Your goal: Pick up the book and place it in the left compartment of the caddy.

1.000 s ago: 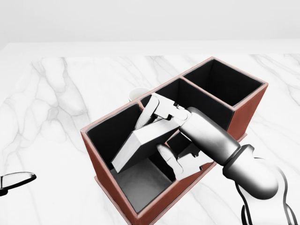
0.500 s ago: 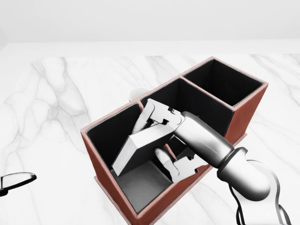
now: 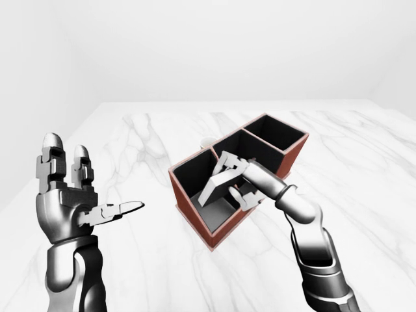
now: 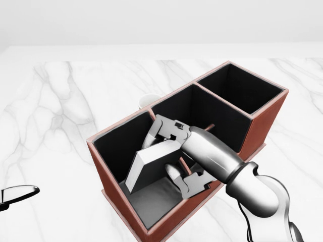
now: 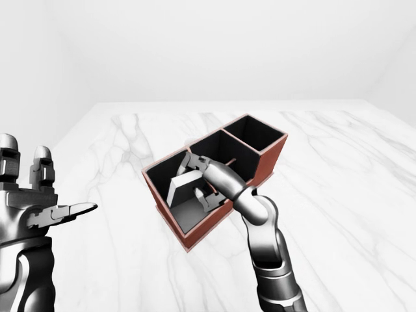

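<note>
The caddy [image 4: 267,121] is a red-brown box with three black compartments, set diagonally on the marble table. My right hand [image 4: 169,154] is shut on the grey book [image 4: 146,166], holding it tilted inside the caddy's left compartment [image 4: 118,146], its lower end near the compartment floor. The fingers [image 4: 166,126] wrap its upper edge and the thumb [image 4: 177,177] presses from below. My left hand [image 3: 88,205] is open and raised at the left of the left-eye view, away from the caddy.
A white cup [image 4: 148,101] stands just behind the caddy's left and middle compartments. The marble table [image 4: 55,116] spreads all around. The tip of my left hand shows at the head view's lower left [image 4: 17,194].
My right hand has moved left and down with the book, bringing it deeper into the left compartment. The caddy and my left hand have not moved.
</note>
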Controlling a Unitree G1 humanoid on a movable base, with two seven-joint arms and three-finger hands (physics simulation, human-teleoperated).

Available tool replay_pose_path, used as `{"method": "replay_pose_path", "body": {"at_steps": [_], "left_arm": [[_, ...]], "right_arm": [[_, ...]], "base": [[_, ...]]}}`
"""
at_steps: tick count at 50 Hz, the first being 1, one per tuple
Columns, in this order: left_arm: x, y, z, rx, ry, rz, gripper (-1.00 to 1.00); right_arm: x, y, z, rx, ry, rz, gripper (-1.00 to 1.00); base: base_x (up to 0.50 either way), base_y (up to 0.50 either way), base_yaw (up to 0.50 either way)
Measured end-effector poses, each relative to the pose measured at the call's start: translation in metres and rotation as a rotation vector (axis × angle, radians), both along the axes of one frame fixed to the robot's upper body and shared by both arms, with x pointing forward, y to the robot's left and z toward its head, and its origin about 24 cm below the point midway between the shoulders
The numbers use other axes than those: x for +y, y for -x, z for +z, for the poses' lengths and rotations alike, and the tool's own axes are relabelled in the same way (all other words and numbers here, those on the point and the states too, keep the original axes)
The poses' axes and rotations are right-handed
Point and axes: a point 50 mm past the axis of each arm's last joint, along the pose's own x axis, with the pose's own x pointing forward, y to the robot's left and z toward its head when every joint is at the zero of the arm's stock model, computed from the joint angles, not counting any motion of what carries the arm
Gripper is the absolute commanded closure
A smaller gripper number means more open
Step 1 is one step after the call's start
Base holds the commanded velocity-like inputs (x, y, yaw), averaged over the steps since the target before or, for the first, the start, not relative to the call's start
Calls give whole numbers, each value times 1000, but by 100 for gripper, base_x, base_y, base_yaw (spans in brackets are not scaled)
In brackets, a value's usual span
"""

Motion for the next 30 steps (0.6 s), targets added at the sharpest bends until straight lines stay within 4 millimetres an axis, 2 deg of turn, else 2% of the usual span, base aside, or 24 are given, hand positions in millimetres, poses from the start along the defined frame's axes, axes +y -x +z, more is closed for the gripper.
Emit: {"method": "replay_pose_path", "body": {"at_steps": [30], "left_arm": [[-1, 0, 0, 0, -3, -1, -100]], "right_arm": [[2, -5, -17, 61, 57, -37, 100]], "base": [[0, 0, 0]]}}
